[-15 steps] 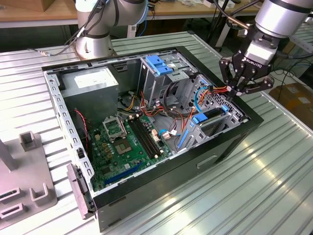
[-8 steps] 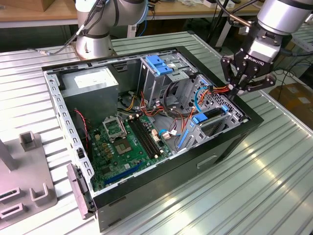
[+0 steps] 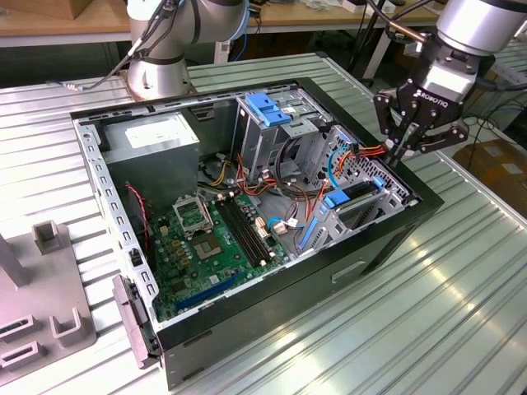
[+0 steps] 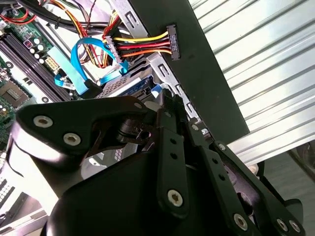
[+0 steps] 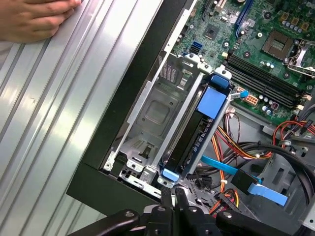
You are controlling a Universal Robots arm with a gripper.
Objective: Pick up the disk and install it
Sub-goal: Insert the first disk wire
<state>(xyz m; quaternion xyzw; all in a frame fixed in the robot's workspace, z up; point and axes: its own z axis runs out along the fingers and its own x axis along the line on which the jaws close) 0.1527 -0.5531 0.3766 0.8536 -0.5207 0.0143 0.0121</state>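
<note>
On ribbed metal tabletop, found open black computer case lying on its side with motherboard exposed. Located the disk standing on edge in the metal drive cage, at the case corner toward the exterior view's right, with blue rails at both ends and a vacant bay alongside. Recorded gripper just above the disk's blue end tab, jaws closed together with nothing seen between them; cannot confirm contact with tab. Noted a person's hand resting on tabletop beside case.
</note>
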